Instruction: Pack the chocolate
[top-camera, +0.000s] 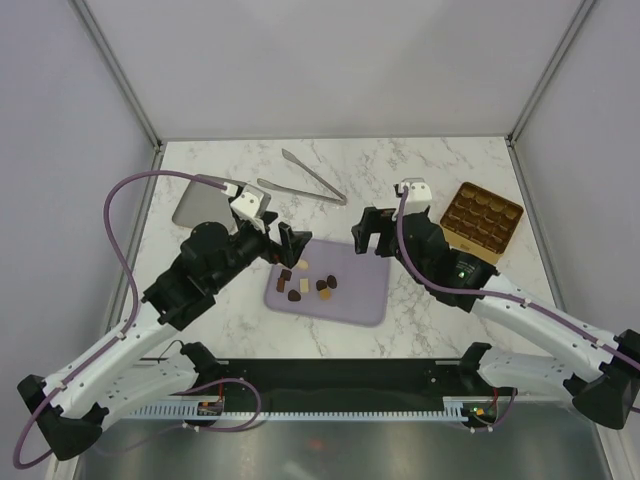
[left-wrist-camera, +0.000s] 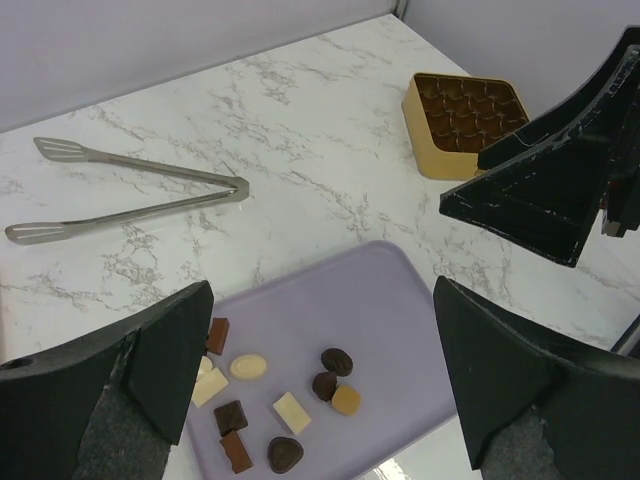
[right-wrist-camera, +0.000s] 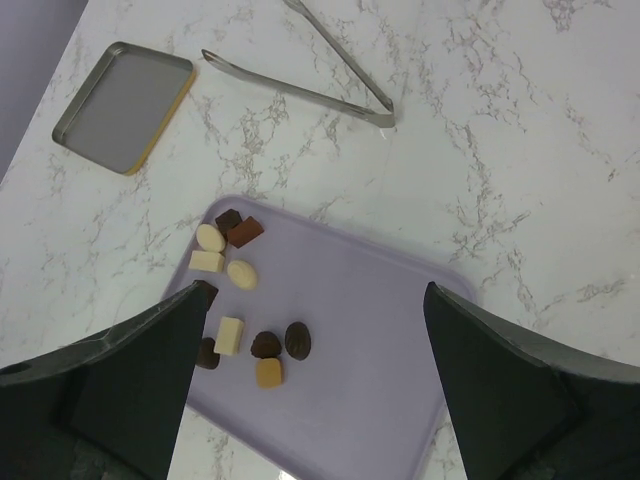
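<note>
While loose, chocolate (top-camera: 304, 284) on lilac tray (top-camera: 355, 290)

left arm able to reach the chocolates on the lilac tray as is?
Likely yes: the open left gripper hangs at the lilac tray's far-left edge, and the chocolates lie uncovered close by, nothing in between.

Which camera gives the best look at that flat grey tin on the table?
The right wrist camera: the tin lies whole and uncovered at its upper left. The overhead camera shows it smaller, its right edge hidden by the left arm. The left wrist camera misses it.
</note>
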